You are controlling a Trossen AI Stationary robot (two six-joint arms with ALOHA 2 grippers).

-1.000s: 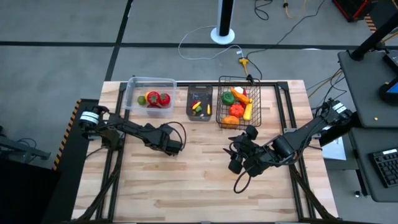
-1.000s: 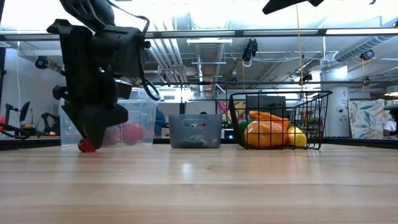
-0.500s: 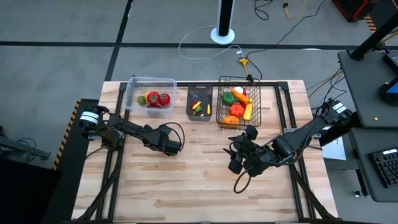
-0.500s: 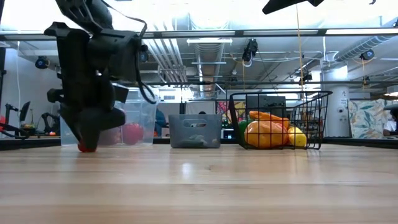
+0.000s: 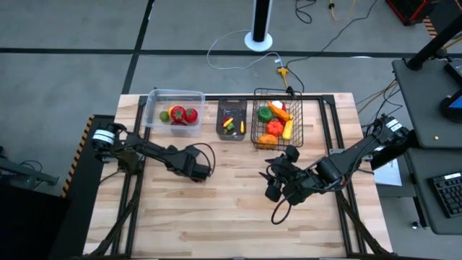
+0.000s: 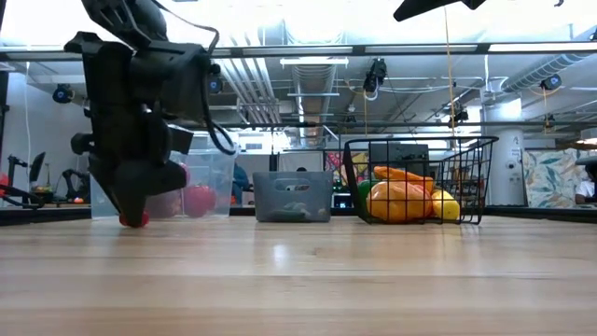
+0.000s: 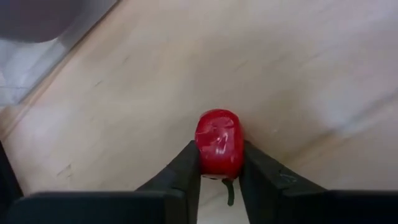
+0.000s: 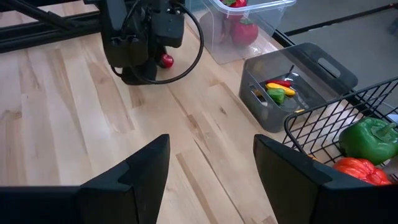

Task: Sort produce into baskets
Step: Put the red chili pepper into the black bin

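A small red fruit (image 7: 219, 142) with a green stem lies on the wooden table in front of the clear tub (image 5: 173, 108). My left gripper (image 7: 219, 171) points steeply down at it and is shut on it. The fruit also shows under the fingers in the low view (image 6: 133, 219) and in the right wrist view (image 8: 166, 60). My right gripper (image 8: 211, 168) hangs open above the table's right middle (image 5: 278, 184), holding nothing. The tub holds red and green produce. The dark bin (image 5: 232, 119) holds small peppers. The wire basket (image 5: 276, 123) holds orange, green and yellow pieces. My left gripper pinches the red fruit's two sides (image 7: 202, 152) between its two fingers, near the stem end. The fingers (image 7: 186, 168) come slanting down from the table's left side. The fruit rests on the table top.
The three containers stand in a row along the table's far edge. Bare wood lies between the two arms and toward the near edge. A cable (image 5: 281, 209) loops under my right arm.
My left gripper has stayed in place and drawn its fingers in onto the red fruit, which lies where it was on the table.
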